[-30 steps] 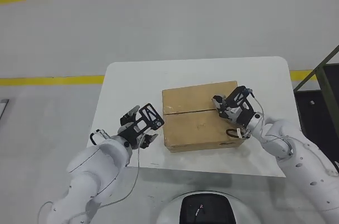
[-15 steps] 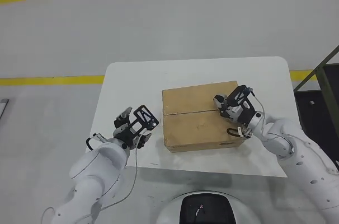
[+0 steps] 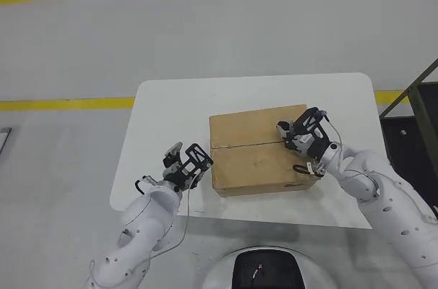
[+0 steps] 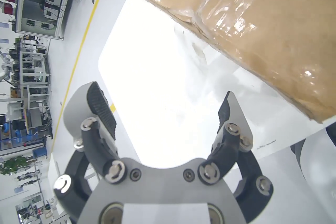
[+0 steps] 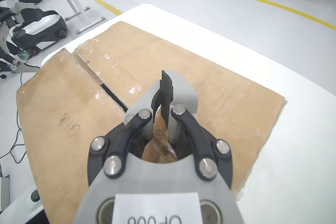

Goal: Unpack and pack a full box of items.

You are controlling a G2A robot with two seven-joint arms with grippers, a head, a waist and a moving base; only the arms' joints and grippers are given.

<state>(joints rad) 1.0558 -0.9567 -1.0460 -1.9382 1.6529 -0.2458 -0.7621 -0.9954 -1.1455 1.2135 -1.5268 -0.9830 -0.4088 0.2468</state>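
Well, from above, the shut box [image 3: 259, 152] lay under your right gripper [image 3: 297, 134]. Your left gripper [image 4: 161, 93] was spread wide, box close ahead. Your right one was pressed together; it could slip off the taped flaps [image 5: 65, 83].

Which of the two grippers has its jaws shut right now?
The right gripper, over the top of the cardboard box, has its jaws shut. The left gripper is open, beside the box's side.

Closed box [image 3: 255, 162] on white table [image 3: 168, 115] — left claw [image 3: 196, 163] beside it, right claw [image 3: 282, 132] over its top
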